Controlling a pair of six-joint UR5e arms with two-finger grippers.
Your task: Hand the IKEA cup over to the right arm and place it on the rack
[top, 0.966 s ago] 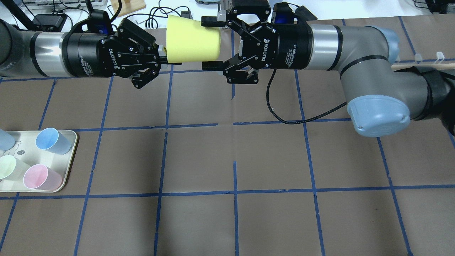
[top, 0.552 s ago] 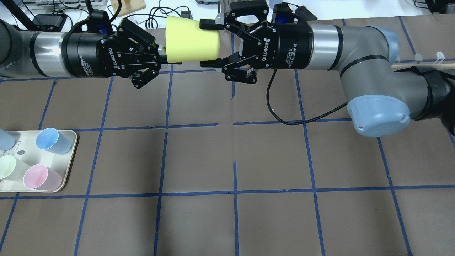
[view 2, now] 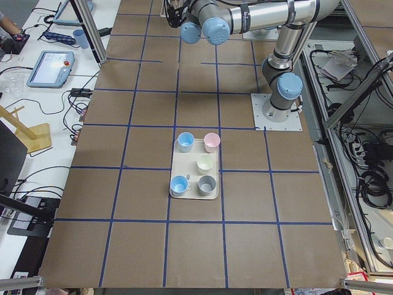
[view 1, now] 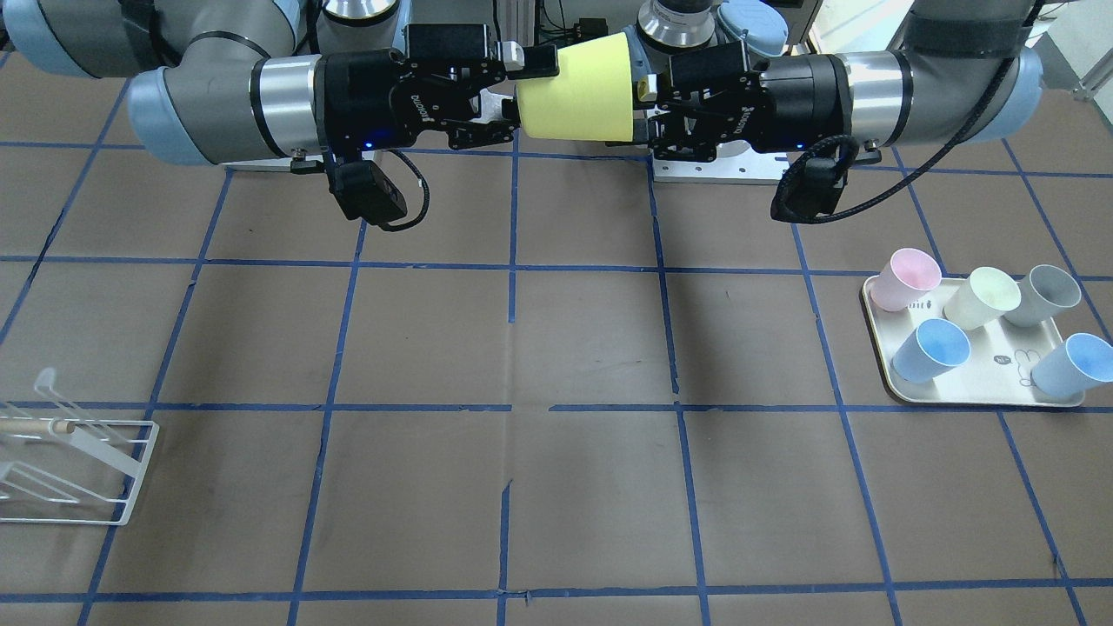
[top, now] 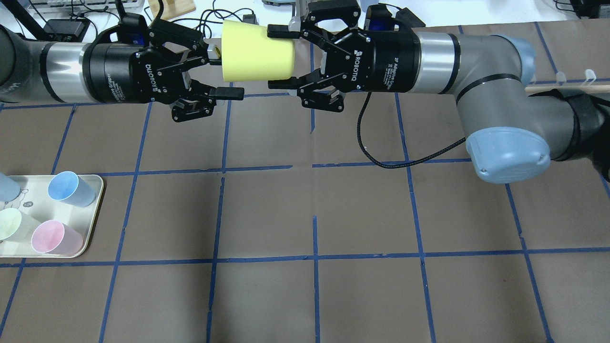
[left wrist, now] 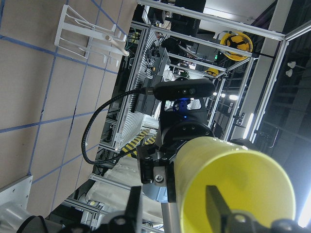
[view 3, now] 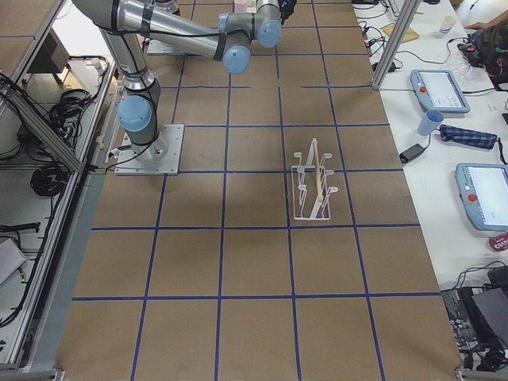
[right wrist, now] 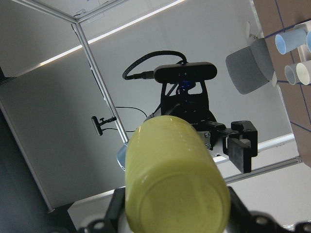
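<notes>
The bright yellow IKEA cup (top: 257, 52) hangs sideways in the air at the table's far edge, between both grippers. It also shows in the front-facing view (view 1: 578, 91). My right gripper (top: 272, 58) is shut on the cup's narrow base end, one finger on each side. My left gripper (top: 228, 70) is open at the cup's mouth. Its fingers stand apart on either side of the rim wall and do not press it. The left wrist view looks into the cup's mouth (left wrist: 233, 184). The white wire rack (view 1: 69, 461) stands on the table on the right arm's side.
A cream tray (top: 90, 224) holds pink, blue, pale and grey cups on the left arm's side, and it also shows in the front-facing view (view 1: 974, 387). The rack's dowel (top: 572, 88) shows behind the right arm's elbow. Brown table with blue tape grid.
My right gripper has closed its fingers onto the cup's base end. My left gripper, which pinched the cup's rim before, has opened. The cup has stayed in place.
</notes>
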